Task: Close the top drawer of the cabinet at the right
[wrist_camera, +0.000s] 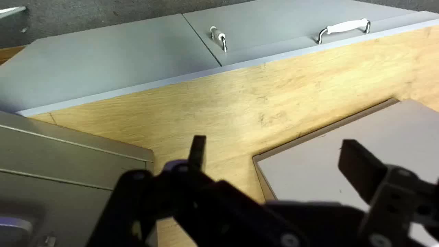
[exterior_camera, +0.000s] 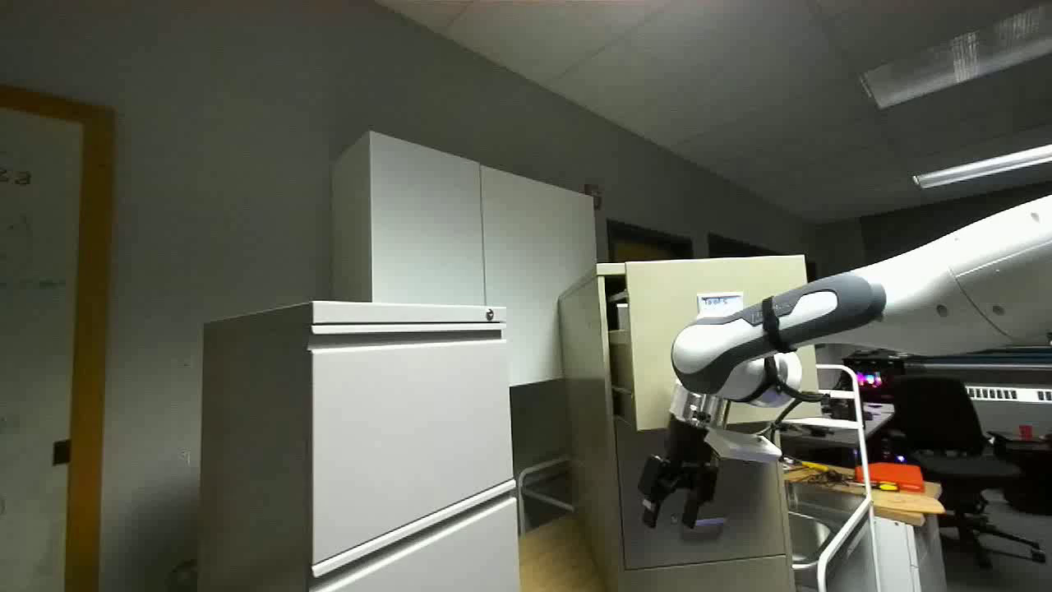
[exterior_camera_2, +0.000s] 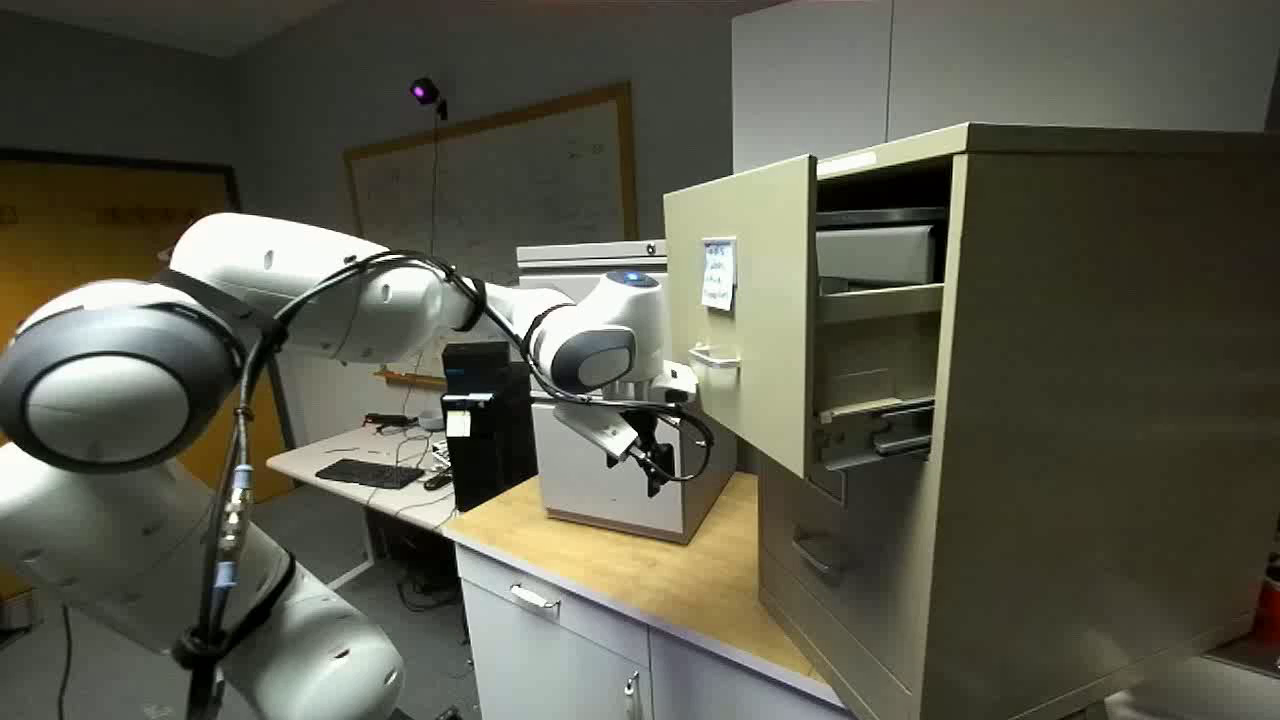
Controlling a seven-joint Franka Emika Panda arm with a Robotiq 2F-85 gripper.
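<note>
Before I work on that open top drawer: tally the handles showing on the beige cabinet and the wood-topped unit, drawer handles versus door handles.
On drawers: 3 (upper handle on the top drawer, lower handle on the beige cabinet, horizontal handle on the wood-topped unit)
On doors: 1 (upright handle on that same unit)
Total: 4

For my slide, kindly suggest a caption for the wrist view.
Open gripper, a wood-grained countertop behind it, beige cabinet lower left, light-grey cabinet right.
</note>
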